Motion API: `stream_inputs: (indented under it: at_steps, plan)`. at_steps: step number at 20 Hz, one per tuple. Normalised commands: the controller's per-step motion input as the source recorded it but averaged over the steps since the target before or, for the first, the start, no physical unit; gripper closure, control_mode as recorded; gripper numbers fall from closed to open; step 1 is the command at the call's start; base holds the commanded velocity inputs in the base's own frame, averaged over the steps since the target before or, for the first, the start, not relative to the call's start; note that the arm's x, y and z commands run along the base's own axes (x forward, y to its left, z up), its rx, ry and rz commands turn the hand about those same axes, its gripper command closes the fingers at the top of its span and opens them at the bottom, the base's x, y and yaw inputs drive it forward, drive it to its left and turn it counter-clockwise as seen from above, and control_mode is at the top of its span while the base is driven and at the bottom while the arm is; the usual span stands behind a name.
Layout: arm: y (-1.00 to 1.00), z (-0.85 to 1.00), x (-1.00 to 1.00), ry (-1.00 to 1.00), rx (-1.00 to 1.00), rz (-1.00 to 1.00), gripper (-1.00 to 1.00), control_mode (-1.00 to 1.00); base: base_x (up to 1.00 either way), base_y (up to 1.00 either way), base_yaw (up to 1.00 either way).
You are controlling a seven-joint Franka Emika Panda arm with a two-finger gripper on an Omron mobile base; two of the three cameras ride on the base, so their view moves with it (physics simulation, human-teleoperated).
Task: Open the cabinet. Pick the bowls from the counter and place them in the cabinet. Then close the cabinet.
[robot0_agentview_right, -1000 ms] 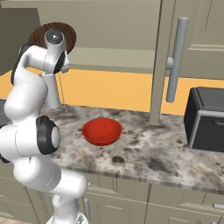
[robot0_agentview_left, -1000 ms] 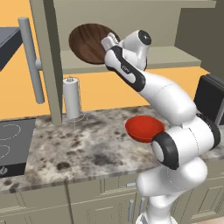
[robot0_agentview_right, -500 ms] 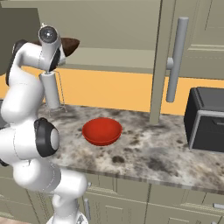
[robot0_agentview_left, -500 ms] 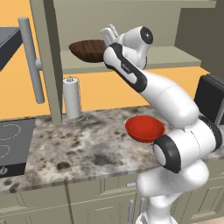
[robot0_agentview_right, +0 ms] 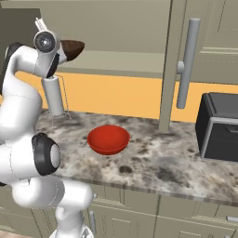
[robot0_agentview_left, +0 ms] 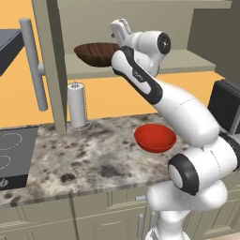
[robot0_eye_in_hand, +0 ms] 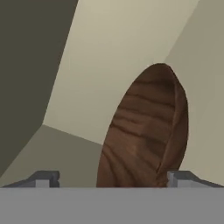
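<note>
Brown bowl (robot0_eye_in_hand: 144, 135) between open hand (robot0_eye_in_hand: 113, 178)

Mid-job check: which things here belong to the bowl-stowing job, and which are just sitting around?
Job:
- cabinet, doors open
- brown bowl, on the cabinet shelf
- red bowl, on the counter
- end effector, open, beside the brown bowl

Sitting around:
- paper towel holder
- stovetop
- black appliance

White Franka arm (robot0_agentview_left: 183, 110): rises from lower right of left base view, reaching to upper centre. Two-finger gripper (robot0_eye_in_hand: 113, 178): jaws spread wide, fingertips (robot0_eye_in_hand: 43, 177) apart.
</note>
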Motion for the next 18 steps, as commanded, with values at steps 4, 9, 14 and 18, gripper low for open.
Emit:
stream_inputs:
  at_steps: [4, 9, 14, 18]
  plan:
    - [-0.76, 0.32, -0.73, 0.14, -0.01, -0.01, -1.0, -1.0, 0.0, 0.0, 0.0]
    - [-0.8, 0.21, -0.76, 0.27, -0.14, 0.0, -1.0, -1.0, 0.0, 0.0, 0.0]
    - [-0.79, 0.01, -0.83, 0.21, -0.14, 0.0, -1.0, -1.0, 0.0, 0.0, 0.0]
    - [-0.72, -0.38, -0.55, 0.17, -0.1, 0.0, -1.0, -1.0, 0.0, 0.0, 0.0]
